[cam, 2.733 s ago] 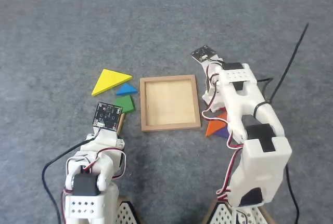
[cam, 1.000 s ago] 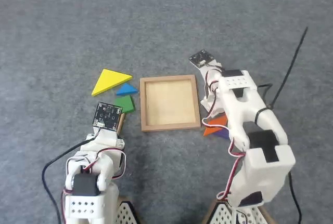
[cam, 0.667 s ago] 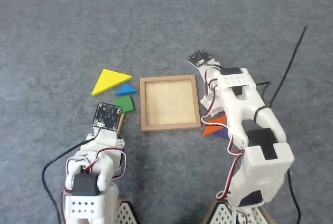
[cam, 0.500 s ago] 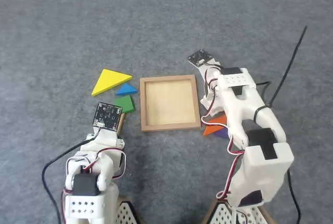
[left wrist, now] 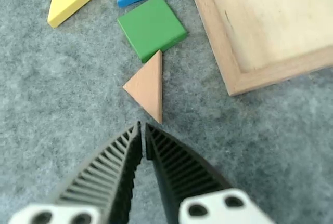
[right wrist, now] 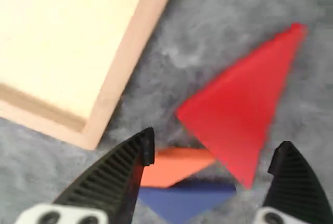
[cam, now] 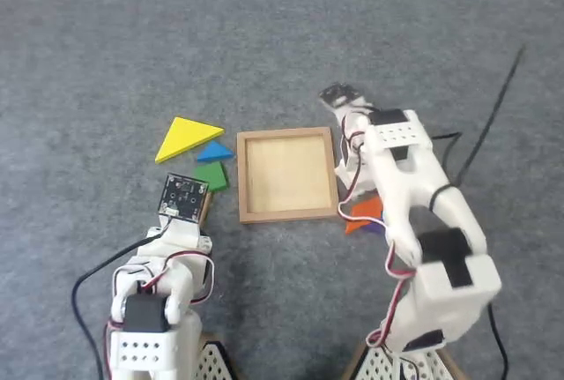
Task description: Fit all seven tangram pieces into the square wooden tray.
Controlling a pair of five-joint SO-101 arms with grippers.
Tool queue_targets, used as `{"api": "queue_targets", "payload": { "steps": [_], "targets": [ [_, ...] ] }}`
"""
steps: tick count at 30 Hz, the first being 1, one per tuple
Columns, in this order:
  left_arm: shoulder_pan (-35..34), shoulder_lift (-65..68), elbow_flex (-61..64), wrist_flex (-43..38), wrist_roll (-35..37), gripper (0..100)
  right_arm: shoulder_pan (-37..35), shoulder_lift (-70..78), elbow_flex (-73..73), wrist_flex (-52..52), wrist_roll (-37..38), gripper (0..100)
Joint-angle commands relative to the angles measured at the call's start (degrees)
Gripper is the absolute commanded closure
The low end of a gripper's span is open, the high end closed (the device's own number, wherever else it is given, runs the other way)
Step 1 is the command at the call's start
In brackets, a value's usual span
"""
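Note:
The square wooden tray lies mid-table with nothing in it. To its left lie a yellow triangle, a blue triangle and a green square. My left gripper is shut just short of a small tan triangle that touches the green square. My right gripper stands open above a red triangle by the tray's right rim. An orange piece and a dark blue piece lie beside it. The right arm hides the red triangle from above.
Grey felt covers the table. The orange piece pokes out from under the right arm, right of the tray's near corner. A black cable trails off to the far right. The left arm sits near the tray's left rim.
The right arm has moved only slightly, staying by the tray's right rim. The left arm and the pieces on the left have stayed put.

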Motion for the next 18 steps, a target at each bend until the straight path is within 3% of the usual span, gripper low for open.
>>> {"api": "queue_targets", "payload": {
  "steps": [1,9,14,18],
  "targets": [
    [1.8,-0.9,-0.8,0.1,0.0,99,0.8,-7.8,0.4,-0.4,-2.5,64.4],
    [-0.7,-0.9,-3.8,-0.3,-2.5,99,0.6,-19.2,15.2,-12.4,-2.5,64.4],
    [-7.2,-0.9,-17.2,-16.7,-11.2,99,-1.2,-23.3,20.9,-17.1,-2.0,64.4],
    [-7.5,-0.5,-19.7,-29.0,-1.8,99,-3.1,-20.0,22.4,-21.0,-2.0,64.2]
  ]
}}
